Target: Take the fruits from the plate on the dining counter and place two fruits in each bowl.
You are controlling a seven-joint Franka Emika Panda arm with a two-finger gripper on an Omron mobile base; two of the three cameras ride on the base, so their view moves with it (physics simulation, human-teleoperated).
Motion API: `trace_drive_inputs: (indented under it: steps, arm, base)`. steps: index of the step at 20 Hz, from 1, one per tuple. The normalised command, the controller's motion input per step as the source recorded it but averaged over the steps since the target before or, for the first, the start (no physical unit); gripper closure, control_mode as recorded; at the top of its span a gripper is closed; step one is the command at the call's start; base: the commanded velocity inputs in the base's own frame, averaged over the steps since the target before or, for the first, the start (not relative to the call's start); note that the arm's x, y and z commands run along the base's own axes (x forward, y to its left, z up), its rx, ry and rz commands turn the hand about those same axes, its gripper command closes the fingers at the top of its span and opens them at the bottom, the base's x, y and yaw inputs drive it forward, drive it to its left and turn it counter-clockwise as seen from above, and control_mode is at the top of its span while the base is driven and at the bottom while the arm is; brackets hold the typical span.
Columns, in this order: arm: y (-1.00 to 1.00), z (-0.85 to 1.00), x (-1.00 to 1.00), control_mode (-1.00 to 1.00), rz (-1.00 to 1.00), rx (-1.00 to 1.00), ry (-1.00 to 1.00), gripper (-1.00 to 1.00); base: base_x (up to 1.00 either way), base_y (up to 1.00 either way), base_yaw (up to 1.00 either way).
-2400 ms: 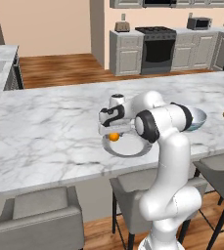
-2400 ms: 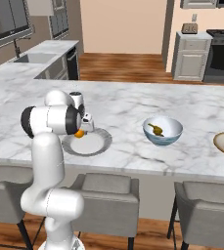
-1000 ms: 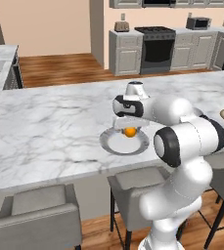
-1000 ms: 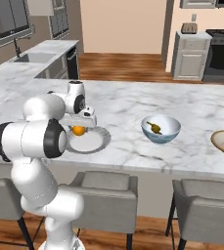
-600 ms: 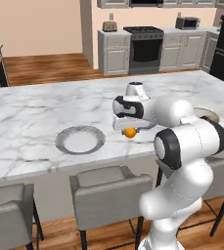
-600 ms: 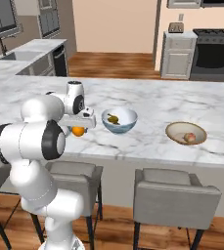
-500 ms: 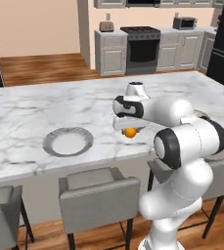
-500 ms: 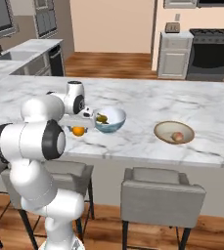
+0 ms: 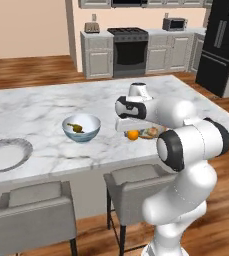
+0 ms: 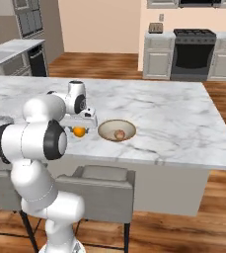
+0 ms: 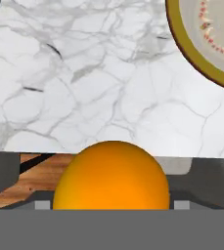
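One orange (image 9: 132,134) sits clamped in the hand (image 10: 79,129) above the tabletop (image 9: 41,107). Just beside the hand is the tan bowl (image 10: 116,130), holding a peach (image 10: 119,134).

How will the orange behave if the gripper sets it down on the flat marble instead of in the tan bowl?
The orange looks round and smooth, so on the flat dining counter it would probably roll. Its skin appears glossy, so it may slip in a loose grip. Inside the curved tan bowl, beside the peach-like fruit, it would likely settle.
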Motion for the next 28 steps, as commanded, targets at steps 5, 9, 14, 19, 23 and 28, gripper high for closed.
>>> trace_drive_inputs:
  steps: [5, 9, 14, 19, 23, 28]
  arm:
    - [0.00, 0.00, 0.00, 1.00, 0.00, 0.00, 0.00, 1.00]
    - [0.00, 0.00, 0.00, 1.00, 0.00, 0.00, 0.00, 1.00]
    - [0.00, 0.00, 0.00, 1.00, 0.00, 0.00, 0.00, 1.00]
    - [0.00, 0.00, 0.00, 1.00, 0.00, 0.00, 0.00, 1.00]
    - [0.01, 0.00, 0.67, -1.00, 0.02, 0.00, 0.00, 1.00]
    - [0.24, -0.33, 0.75, -1.00, 0.03, 0.00, 0.05, 1.00]
  base:
    - [0.28, -0.87, -0.06]
    - [0.49, 0.02, -0.05]
    - [0.39, 0.11, 0.07]
    - [0.51, 0.00, 0.13]
    - [0.19, 0.00, 0.01]
    - [0.00, 0.00, 0.00]
